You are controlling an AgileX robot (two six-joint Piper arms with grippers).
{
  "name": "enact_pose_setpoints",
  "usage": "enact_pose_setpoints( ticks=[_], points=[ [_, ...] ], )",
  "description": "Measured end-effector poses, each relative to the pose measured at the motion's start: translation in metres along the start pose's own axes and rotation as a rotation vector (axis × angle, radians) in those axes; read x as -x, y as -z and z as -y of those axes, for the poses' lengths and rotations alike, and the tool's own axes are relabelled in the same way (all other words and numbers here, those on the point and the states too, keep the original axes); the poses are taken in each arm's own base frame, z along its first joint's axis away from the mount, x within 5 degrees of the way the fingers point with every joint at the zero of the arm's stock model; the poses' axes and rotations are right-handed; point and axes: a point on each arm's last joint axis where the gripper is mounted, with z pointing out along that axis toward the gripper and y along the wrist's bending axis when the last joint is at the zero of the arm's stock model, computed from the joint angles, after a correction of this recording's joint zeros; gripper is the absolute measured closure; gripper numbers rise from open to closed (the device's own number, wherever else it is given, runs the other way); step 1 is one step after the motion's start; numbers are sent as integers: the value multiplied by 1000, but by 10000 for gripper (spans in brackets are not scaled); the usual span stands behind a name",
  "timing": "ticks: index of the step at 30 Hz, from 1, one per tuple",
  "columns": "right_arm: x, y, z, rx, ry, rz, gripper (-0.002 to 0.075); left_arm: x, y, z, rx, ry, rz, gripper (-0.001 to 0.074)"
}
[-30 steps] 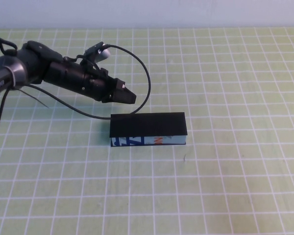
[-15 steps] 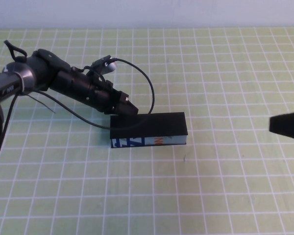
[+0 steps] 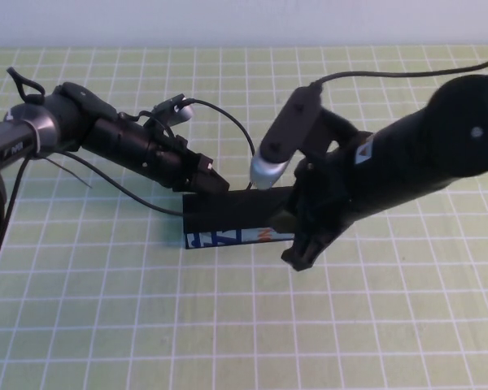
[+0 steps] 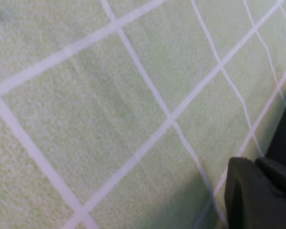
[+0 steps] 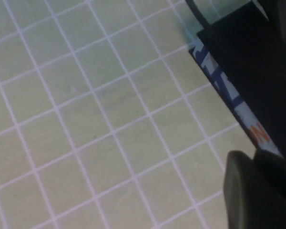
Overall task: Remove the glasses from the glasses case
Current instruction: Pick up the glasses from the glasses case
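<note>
Right arm [image 3: 407,166] hides right end of glasses case [image 3: 228,213]; glasses unseen, lid shut. Right gripper [image 3: 302,248] finger spacing unclear. Left gripper [image 3: 214,184] tip against case's rear left corner, spacing unclear

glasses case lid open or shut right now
Shut: the glasses case lid lies flat. Left pincer at its back-left corner, right pincer at its front-right.

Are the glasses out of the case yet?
No: in the high view the glasses case lies shut on the mat, no glasses showing, left hand and right hand at its ends.
</note>
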Motion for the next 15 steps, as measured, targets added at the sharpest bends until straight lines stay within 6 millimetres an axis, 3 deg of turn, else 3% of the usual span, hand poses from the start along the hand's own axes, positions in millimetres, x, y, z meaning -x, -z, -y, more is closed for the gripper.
enact_pose_setpoints(
  ticks=[3, 9, 15],
  points=[
    [3, -20, 4, -2, 115, -27, 662, -1, 0, 1, -12, 0, -11, 739],
    [-1, -53, 15, -25, 336, -46, 459, -2, 0, 3, -31, 0, -27, 739],
    [-5, -76, 24, -77, 490, -51, 422, -3, 0, 3, -32, 0, -28, 739]
  ],
)
